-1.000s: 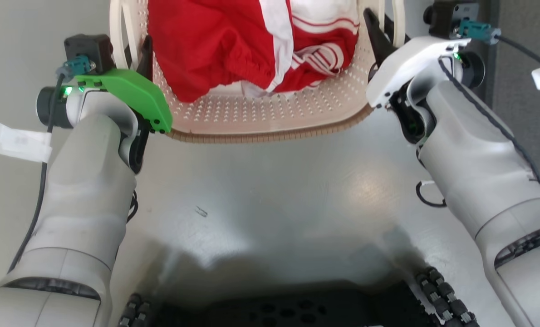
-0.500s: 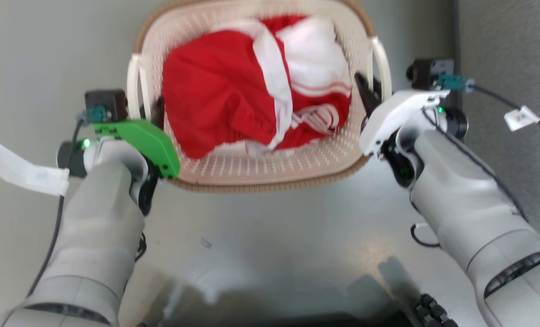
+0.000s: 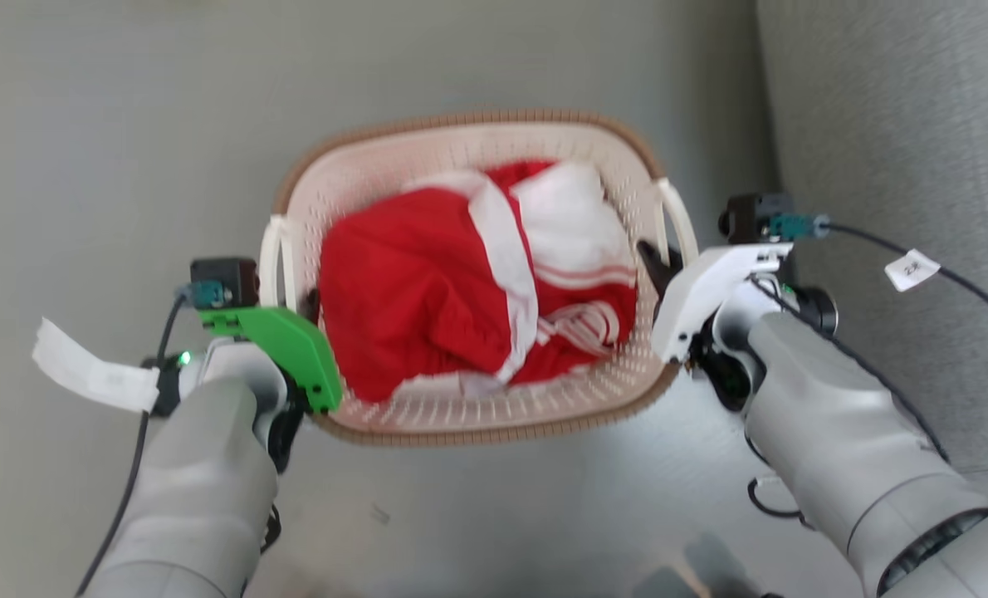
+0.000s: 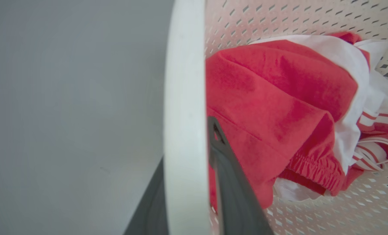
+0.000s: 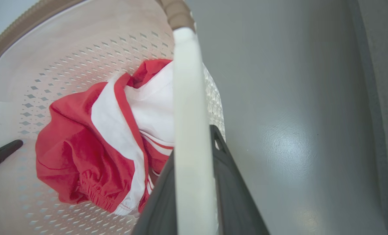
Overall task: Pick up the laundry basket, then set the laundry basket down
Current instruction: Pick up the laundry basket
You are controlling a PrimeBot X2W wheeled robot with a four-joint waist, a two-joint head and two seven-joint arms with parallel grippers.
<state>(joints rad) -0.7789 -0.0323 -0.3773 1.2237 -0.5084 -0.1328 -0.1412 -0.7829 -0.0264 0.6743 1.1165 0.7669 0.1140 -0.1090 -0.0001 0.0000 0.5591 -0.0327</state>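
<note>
Head view, laundry basket point(image 3: 469, 117) holding red-white clothes point(image 3: 411, 291)

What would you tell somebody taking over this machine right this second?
Left end effector: shut on the left white loop handle of the cream-white perforated plastic laundry basket with a brown woven-look rim.
Right end effector: shut on the right white loop handle.
Basket: between both arms, holding red-and-white clothes; whether it is off the grey floor cannot be told.
Done: both handles gripped.
Left: set it down.
</note>
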